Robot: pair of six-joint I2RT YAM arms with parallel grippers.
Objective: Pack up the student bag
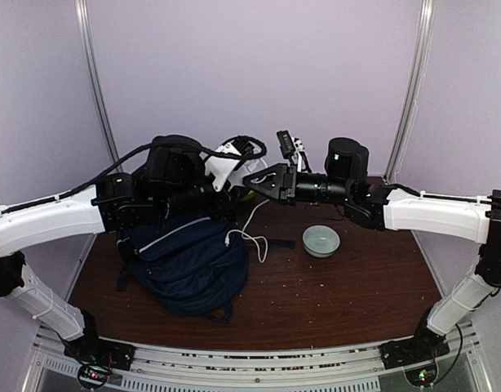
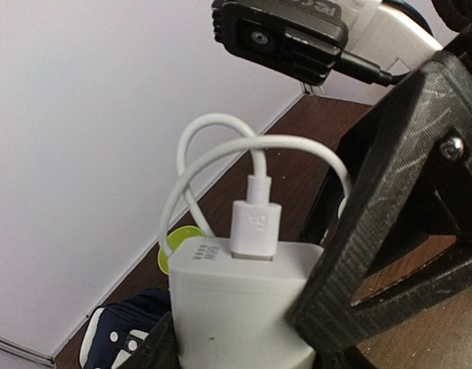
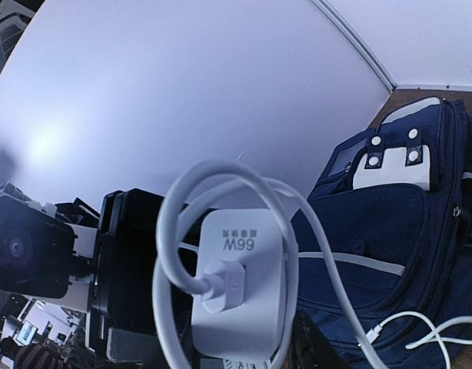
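We find the student bag [image 1: 193, 265] slumped on the bench [image 1: 356, 286], soft and floppy, so we'd take its opening rim; the left tool [image 2: 244, 352] pinches the charger [image 2: 244, 304]; whether the right tool [image 1: 257, 181] grips we cannot tell

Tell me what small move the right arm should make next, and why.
Probably close the right gripper on the charger to take it over: the left gripper holds it in the air above the student bag, and the right one faces it closely.

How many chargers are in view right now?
1: the charger, held aloft by the left gripper, near the bag. Others may be hidden inside the bag.
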